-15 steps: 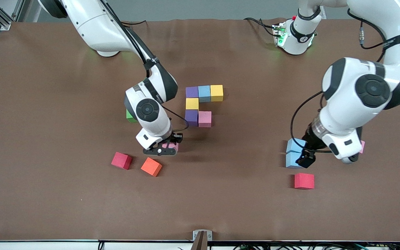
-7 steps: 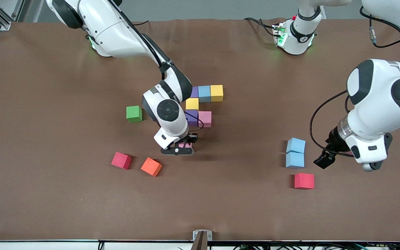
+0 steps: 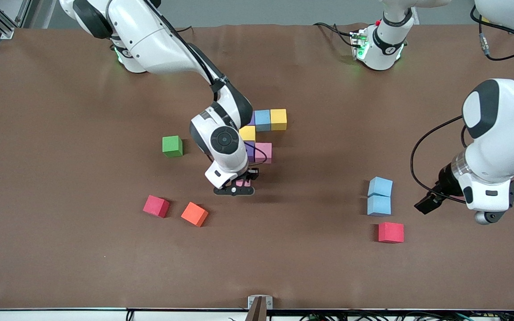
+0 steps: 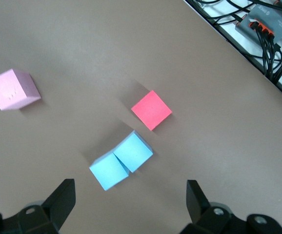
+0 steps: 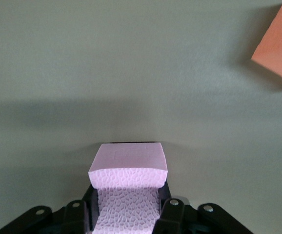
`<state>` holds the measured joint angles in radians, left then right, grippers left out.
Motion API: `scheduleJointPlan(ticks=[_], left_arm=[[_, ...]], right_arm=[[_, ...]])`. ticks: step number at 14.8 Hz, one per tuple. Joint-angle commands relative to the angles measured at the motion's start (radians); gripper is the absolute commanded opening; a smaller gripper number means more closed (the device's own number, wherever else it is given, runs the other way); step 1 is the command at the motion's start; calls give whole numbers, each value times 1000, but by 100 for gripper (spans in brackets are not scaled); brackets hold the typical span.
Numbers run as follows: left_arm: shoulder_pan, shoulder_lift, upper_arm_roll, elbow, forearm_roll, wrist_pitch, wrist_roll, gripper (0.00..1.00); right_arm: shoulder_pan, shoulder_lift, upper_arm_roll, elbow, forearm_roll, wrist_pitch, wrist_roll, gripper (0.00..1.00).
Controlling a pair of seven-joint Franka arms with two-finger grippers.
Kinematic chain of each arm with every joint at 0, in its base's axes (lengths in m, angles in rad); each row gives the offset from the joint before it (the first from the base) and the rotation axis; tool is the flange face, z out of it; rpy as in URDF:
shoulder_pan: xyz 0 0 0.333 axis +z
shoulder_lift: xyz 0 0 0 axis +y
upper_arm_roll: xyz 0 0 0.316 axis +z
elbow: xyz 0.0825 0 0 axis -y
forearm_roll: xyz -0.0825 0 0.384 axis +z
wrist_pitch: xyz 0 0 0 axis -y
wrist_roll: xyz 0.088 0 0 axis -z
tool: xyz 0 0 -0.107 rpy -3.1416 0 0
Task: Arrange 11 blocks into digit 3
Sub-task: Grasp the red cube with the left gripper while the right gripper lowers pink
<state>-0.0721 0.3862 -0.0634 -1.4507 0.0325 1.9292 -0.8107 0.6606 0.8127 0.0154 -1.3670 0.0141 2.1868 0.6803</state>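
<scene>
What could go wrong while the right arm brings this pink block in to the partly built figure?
1. The right claw, shut on the pink block, hangs just over the table beside the figure's purple cube and pink cube; setting it down could nudge them out of line.
2. The arm hides the purple corner cube in the front view, so alignment is hard to judge.
3. The open left claw hangs above the two light blue cubes.

Block cluster (image 3: 263,133) is set at table (image 3: 60,249) ctr, held block (image 3: 242,183) at its 6 o'clock, touching block pair (image 3: 379,196) at 4 o'clock, single block (image 3: 391,232) at pair's 5.
</scene>
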Motion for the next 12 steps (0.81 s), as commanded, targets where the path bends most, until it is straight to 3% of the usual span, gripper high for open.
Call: scheduleJointPlan(ticks=[1, 12], left_arm=[[21, -1, -10, 18, 20, -30, 67, 100], [-29, 92, -21, -16, 21, -35, 137, 100]], right_arm=[[14, 0, -5, 14, -2, -44, 27, 0], [20, -6, 6, 11, 0, -91, 51, 0]])
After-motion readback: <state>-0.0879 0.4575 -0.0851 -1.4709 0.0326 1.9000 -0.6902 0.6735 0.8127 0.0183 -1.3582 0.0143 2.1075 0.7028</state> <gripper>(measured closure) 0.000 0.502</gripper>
